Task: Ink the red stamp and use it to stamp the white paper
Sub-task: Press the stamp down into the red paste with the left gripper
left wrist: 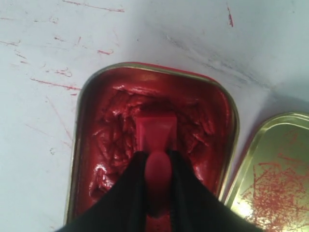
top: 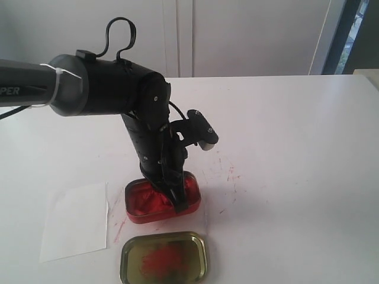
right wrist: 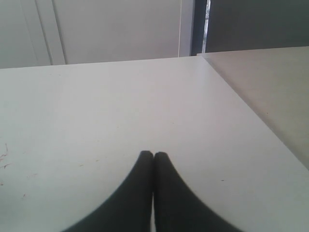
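Note:
My left gripper (left wrist: 157, 157) is shut on the knobbed handle of the red stamp (left wrist: 155, 133). The stamp's square base presses down into the red paste of the ink tin (left wrist: 84, 125). In the exterior view the left arm reaches straight down into that tin (top: 190, 205), and its fingers (top: 172, 192) hide the stamp. The white paper (top: 74, 220) lies flat on the table left of the tin, apart from the gripper. My right gripper (right wrist: 153, 154) is shut with nothing in it, well above bare table and out of the exterior view.
A shallow gold tray (top: 164, 258) smeared with red lies just in front of the ink tin, also seen in the left wrist view (left wrist: 277, 179). Red ink streaks (top: 228, 173) mark the white tabletop around the tin. The table's right edge (right wrist: 251, 116) runs beside my right gripper.

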Available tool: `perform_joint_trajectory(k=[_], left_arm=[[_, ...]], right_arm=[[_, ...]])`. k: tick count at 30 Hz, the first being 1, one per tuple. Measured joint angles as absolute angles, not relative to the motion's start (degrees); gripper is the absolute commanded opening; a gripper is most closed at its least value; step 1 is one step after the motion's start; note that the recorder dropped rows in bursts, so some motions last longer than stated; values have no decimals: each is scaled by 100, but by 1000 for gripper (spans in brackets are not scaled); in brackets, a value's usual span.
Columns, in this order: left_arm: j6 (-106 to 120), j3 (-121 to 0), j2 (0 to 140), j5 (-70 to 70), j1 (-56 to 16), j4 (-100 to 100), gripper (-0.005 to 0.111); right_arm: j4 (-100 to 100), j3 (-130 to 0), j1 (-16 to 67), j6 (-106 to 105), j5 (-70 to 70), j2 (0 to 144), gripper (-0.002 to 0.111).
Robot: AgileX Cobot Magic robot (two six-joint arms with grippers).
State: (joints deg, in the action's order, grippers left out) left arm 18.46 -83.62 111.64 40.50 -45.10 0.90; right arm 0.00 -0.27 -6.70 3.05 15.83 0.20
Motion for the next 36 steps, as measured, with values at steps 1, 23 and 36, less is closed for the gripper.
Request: perform_joint_trajectory(k=[1, 23, 36], left_arm=[[1846, -8362, 11164, 4071, -4510, 90, 0], [1846, -8362, 11164, 4107, -4510, 90, 0], [1846, -8362, 11164, 4182, -4522, 100, 0]], right_arm=[[0, -27, -670, 305, 1583, 20, 0], [0, -27, -670, 305, 1583, 20, 0], [0, -27, -670, 305, 1583, 20, 0]])
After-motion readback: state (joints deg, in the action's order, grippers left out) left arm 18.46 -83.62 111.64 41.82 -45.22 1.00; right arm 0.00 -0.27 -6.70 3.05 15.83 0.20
